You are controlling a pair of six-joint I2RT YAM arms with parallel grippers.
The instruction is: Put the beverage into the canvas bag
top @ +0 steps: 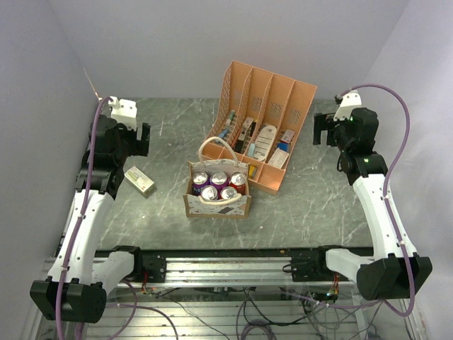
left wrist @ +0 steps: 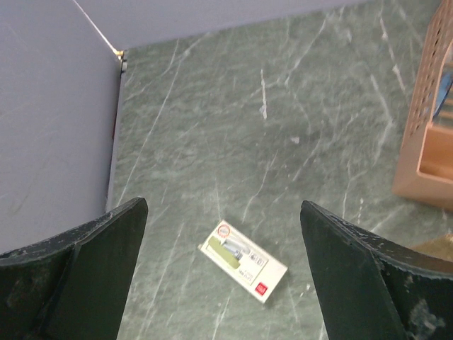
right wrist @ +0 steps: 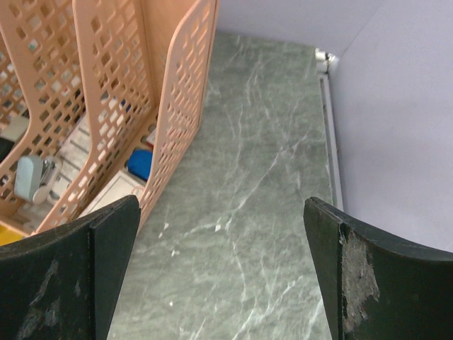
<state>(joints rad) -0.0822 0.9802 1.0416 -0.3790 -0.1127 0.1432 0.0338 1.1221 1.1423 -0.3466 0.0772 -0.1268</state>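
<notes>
Standing upright near the middle of the desk, the canvas bag is kept with its mouth open to the top, probably so that cans can be lowered in from above. Five beverage cans are seen inside it, upright and packed close together, and no can is seen loose on the desk. For this reason the task is judged to be finished or almost finished. The orange file rack is placed just behind the bag, and a small flat box lies alone at the left.

The left end effector is held high over the left side of the desk, with its fingers spread fully apart and nothing between them; only the small box is seen below it. The right end effector is also spread wide and empty, beside the right wall of the rack. The bag with its cans lies between the two, well apart from each and nearer to the arm bases.
</notes>
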